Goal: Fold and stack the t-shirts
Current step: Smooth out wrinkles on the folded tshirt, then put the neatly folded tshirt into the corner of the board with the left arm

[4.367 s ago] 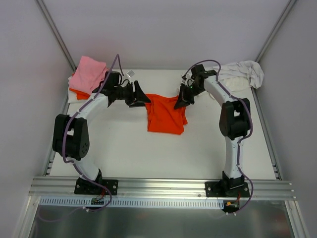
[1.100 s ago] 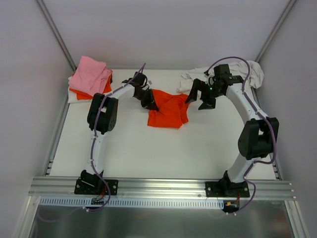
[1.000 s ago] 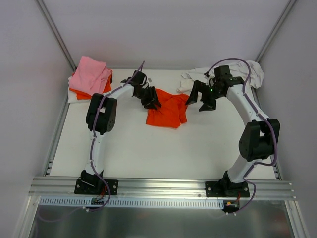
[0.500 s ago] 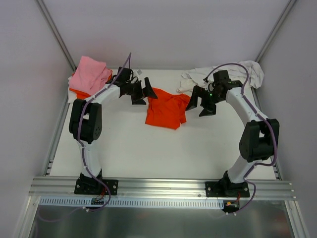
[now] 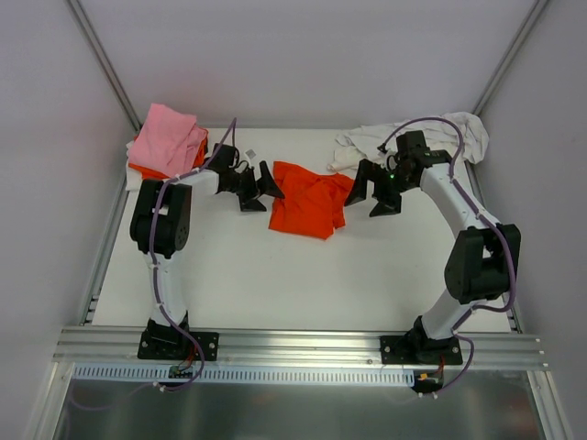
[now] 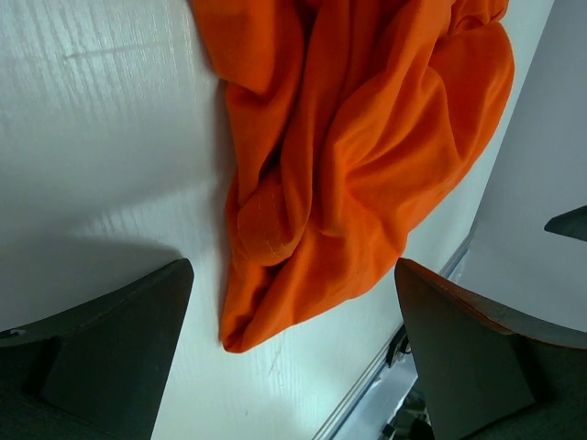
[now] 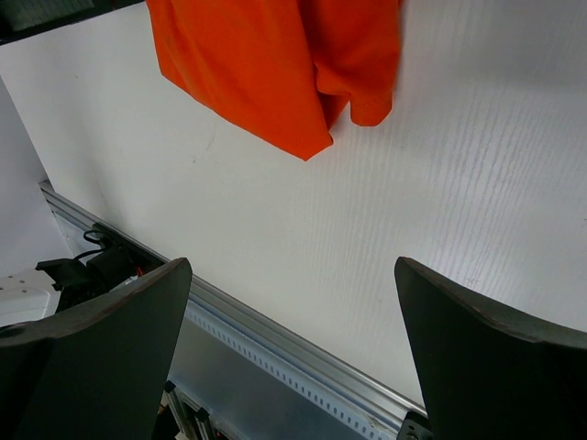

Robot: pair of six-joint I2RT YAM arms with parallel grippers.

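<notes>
Top external view, starting at the upper left of the frame: a pile sits at the far corner of the bench, with a pink t-shirt on top, an orange edge under it and a sliver of white at the very bottom. That part looks finished to me.

Just right of the pile hangs the left end effector, fingers spread wide and gripping nothing. Its wrist view shows orange cloth lying on the bench under the gap, not pinched.

In the upper middle of the frame lies the loose orange t-shirt. Its outline is roughly squared, but it is rumpled, with thick creases and a bunched lobe near one edge. I'd call it half-folded at best.

Next comes the right end effector, likewise spread and empty, close by the shirt's right edge but apart from it. Its wrist camera catches only a corner of the shirt and bare bench.

At the upper right sits a crumpled white heap, not folded at all.

My reckoning is that the orange one needs smoothing, another fold and a trip to the pile, and then the white.
</notes>
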